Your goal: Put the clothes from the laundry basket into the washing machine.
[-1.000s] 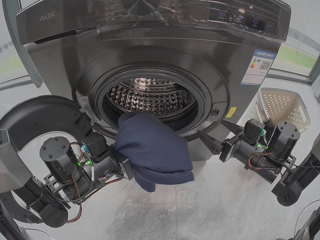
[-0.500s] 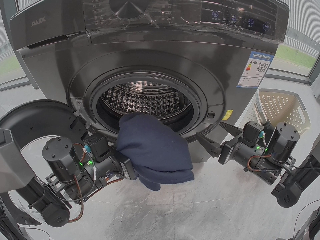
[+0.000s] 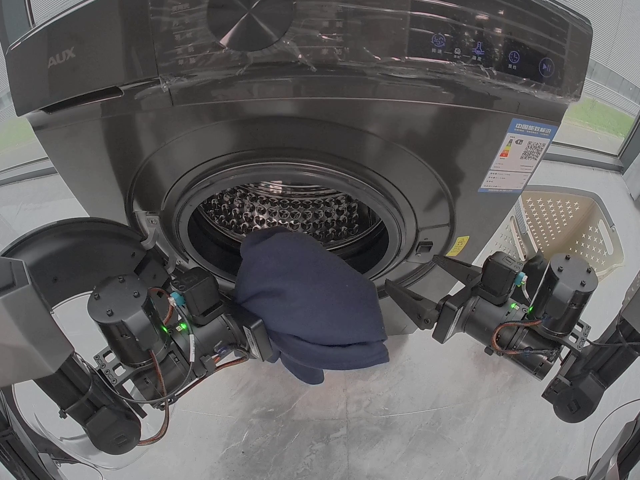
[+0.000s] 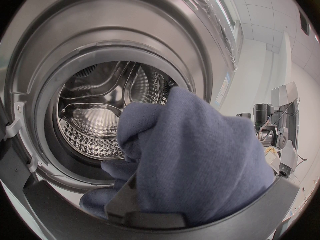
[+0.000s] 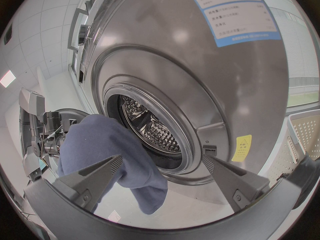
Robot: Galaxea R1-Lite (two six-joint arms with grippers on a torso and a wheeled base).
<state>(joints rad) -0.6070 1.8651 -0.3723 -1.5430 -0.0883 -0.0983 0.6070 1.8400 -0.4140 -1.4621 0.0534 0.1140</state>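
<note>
The left gripper (image 4: 143,214) clamps a soft navy garment (image 3: 307,301) at the lower edge of the washing machine's (image 3: 333,121) round opening. From the left wrist, the dimpled steel drum (image 4: 96,124) shows its curved ribs. The right gripper (image 3: 413,273) hangs spread wide beside a perforated plastic basket (image 3: 573,221).

Bright daylight enters through windows (image 3: 600,111) behind the washing machine (image 3: 300,121). Glare streaks its film-wrapped control panel (image 3: 467,41); the steel drum (image 3: 293,211) glints. Fisheye bending curves every edge; wrist-view corners go black.
</note>
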